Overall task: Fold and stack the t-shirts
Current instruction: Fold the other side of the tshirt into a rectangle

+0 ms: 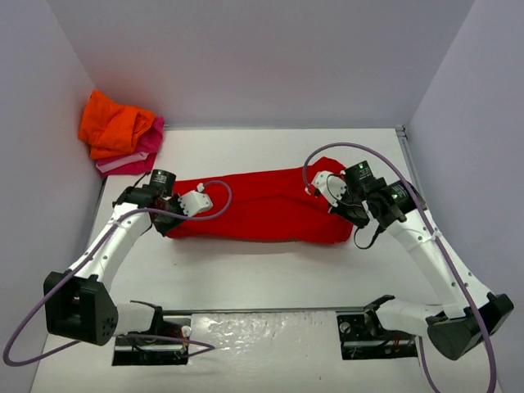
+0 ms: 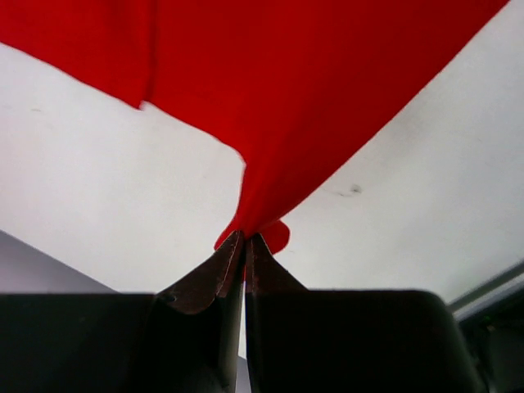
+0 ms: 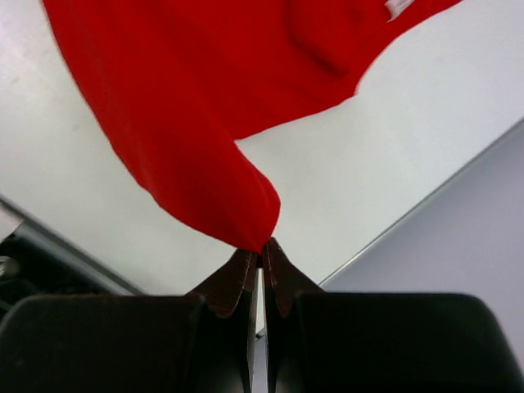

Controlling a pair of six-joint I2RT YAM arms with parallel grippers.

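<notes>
Item: red t-shirt (image 1: pixel 262 205), stretched between jaws; left jaws pinched shut on one end, right jaws on other. Advice: move both ends together, equal tension, fold landing square on tabletop (image 1: pixel 270 270).

The left arm (image 1: pixel 115 237) reaches forward from its base and bends inward at the wrist. The left tool (image 2: pixel 245 239) has its jaws pressed together on an edge of the red t-shirt (image 2: pixel 311 98). The right arm (image 1: pixel 426 246) mirrors this pose, and the right tool (image 3: pixel 261 246) pinches the other end likewise.
</notes>
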